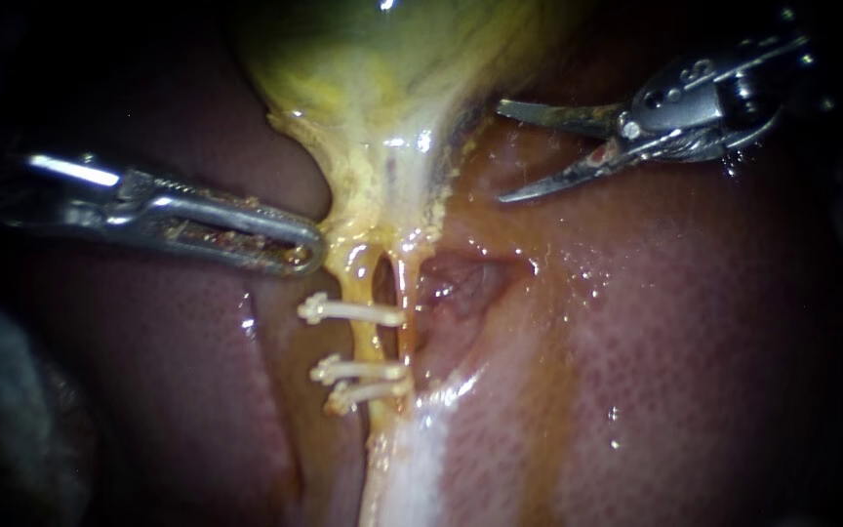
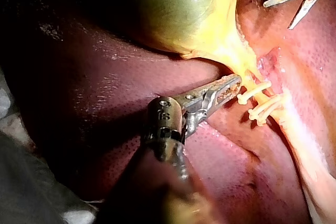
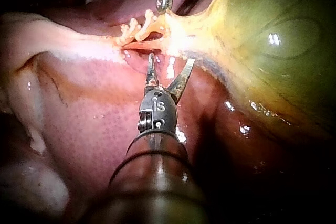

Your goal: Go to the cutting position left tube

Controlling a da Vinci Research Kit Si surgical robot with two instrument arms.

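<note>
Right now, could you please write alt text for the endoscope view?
The open right instrument hovers over the liver, beside the neck of the gallbladder. Three white clips cross the left tube below; the shut left instrument lies alongside.

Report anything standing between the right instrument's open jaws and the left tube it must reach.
The right tube runs alongside the left tube on the side facing the right instrument, so it lies in the way. Otherwise only bare liver separates them; the left instrument sits on the far side.
</note>
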